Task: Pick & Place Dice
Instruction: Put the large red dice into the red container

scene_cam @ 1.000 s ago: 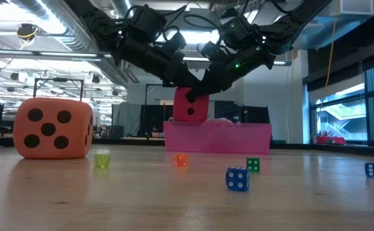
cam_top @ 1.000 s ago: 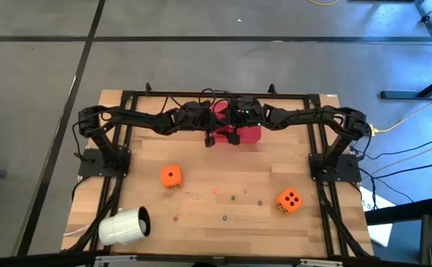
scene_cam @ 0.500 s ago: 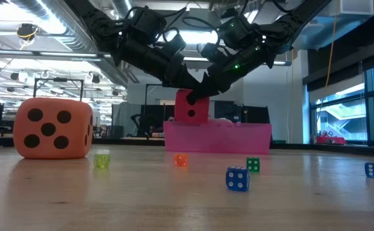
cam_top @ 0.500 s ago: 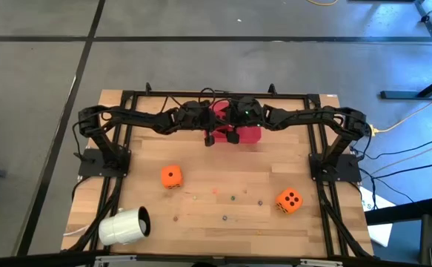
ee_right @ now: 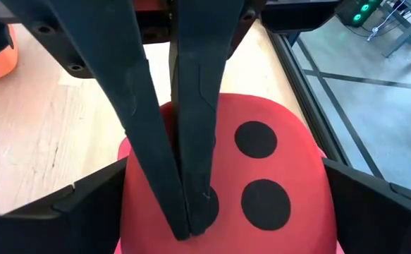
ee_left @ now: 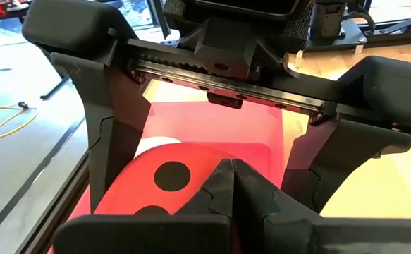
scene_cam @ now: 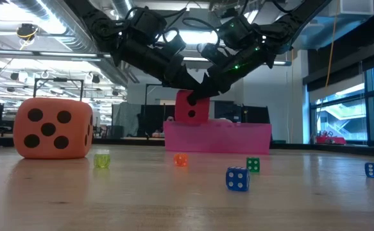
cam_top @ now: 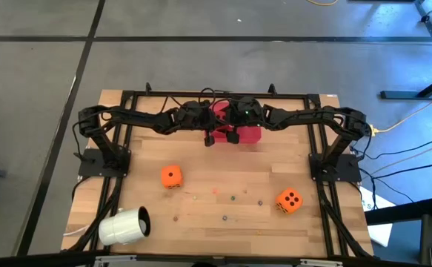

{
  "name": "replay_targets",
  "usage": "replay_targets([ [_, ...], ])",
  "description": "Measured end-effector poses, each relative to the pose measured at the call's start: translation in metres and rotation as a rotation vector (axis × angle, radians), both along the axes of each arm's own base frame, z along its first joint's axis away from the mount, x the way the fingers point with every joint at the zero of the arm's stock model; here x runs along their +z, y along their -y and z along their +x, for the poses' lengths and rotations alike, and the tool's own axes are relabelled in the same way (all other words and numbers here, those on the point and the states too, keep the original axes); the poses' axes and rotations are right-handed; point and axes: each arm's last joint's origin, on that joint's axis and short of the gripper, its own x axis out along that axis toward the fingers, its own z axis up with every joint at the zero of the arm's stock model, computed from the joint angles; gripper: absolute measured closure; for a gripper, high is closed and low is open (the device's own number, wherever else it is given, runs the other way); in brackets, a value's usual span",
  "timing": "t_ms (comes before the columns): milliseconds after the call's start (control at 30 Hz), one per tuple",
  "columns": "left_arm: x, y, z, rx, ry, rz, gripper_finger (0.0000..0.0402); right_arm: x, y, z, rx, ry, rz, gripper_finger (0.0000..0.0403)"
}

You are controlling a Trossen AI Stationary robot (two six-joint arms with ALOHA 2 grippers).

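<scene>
Between the spread fingers of the right gripper (scene_cam: 203,92) sat the red die (scene_cam: 191,108), over the pink tray (scene_cam: 217,136). Pressed together, the left gripper (ee_right: 188,212) touched its top. Backing the left away first would probably let the die drop squarely.
</scene>
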Motion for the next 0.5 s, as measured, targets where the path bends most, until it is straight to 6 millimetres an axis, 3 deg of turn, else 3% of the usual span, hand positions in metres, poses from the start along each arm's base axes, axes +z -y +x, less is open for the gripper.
replay_targets([
  [500,0.0000,0.0004,0.0001,0.000,0.004,-0.014,0.0401,0.0005,-0.0029,0.0011,0.064,0.001,-0.027,0.0003],
])
